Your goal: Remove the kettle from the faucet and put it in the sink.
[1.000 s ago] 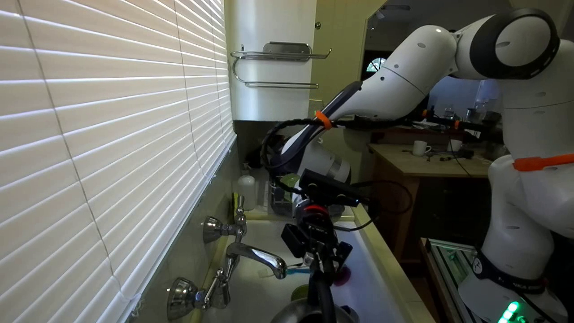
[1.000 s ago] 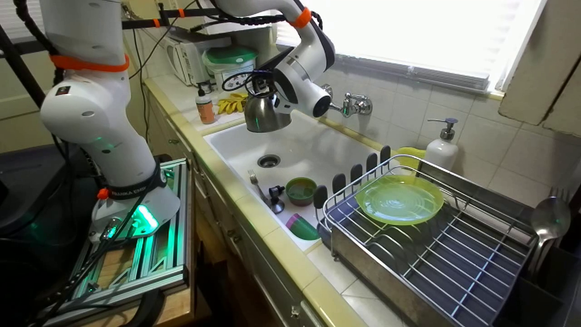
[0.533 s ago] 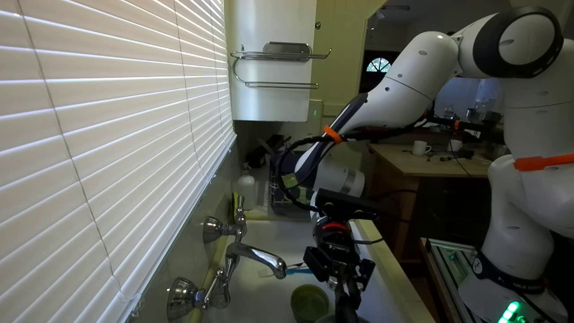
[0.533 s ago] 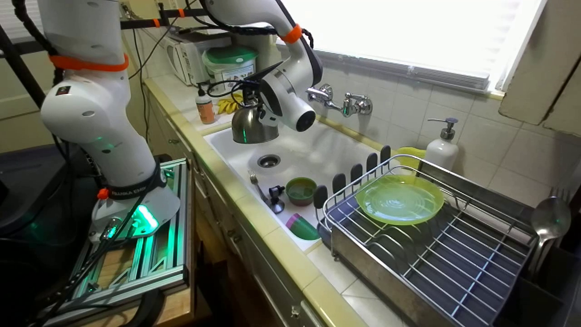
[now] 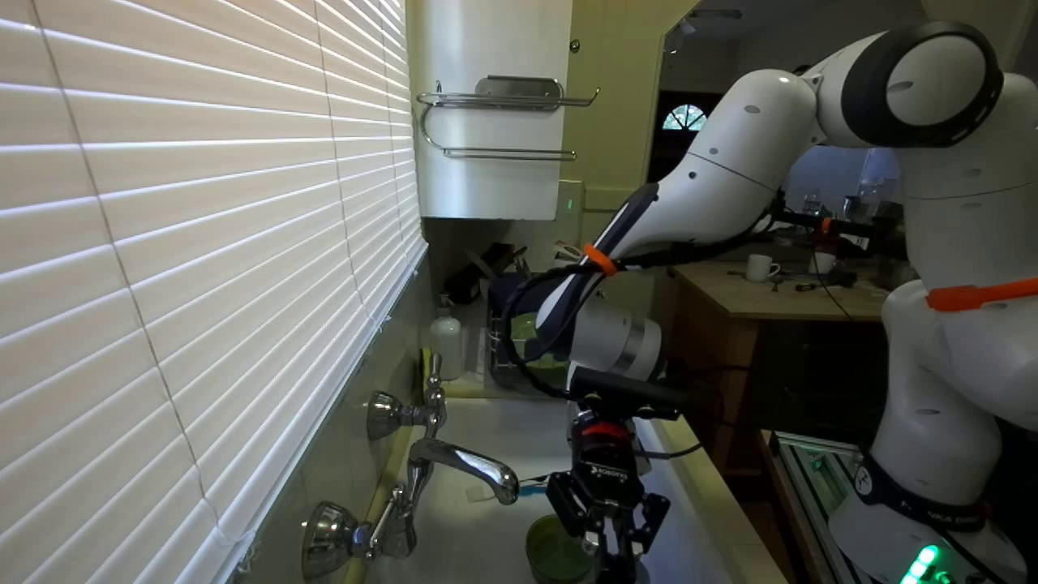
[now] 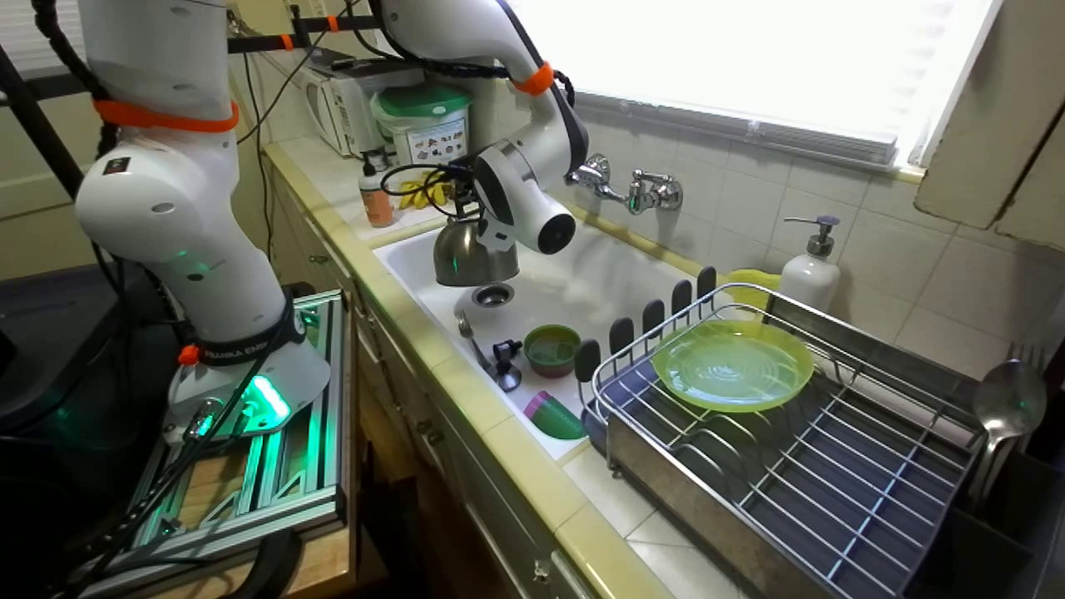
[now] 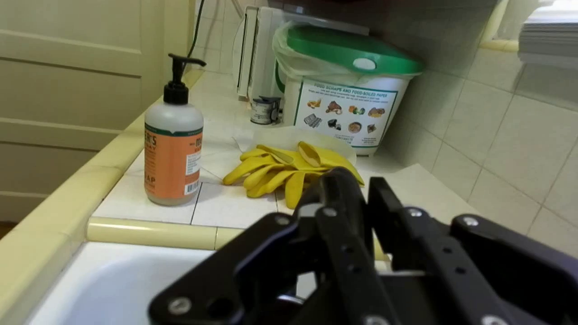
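Above sink, clear of faucet: kettle, now lower than half-second ago, grasped by your gripper; only set-down seems outstanding.

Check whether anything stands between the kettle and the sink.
Nothing visible stands between the kettle and the sink below; inside, a fork and green bowl lie toward the dish rack, perhaps near its landing spot.

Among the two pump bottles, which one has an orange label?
The black-topped bottle beside the yellow gloves; the other, a white pump bottle near the dish rack, shows no orange.
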You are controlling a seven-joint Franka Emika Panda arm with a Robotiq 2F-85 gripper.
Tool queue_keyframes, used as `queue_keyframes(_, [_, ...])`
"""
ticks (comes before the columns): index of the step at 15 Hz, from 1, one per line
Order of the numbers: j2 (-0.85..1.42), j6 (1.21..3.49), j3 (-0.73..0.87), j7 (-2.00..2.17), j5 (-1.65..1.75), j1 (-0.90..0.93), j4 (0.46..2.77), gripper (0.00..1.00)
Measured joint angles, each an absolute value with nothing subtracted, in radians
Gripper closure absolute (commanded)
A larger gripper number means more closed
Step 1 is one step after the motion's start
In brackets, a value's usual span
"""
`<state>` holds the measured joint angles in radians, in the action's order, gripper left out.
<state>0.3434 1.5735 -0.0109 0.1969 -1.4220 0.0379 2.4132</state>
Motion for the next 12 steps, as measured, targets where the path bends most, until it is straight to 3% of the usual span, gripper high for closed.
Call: queue_keyframes(12, [0.505,1.657,-0.006,-0.097,-1.432,0.037,2.314,0.95])
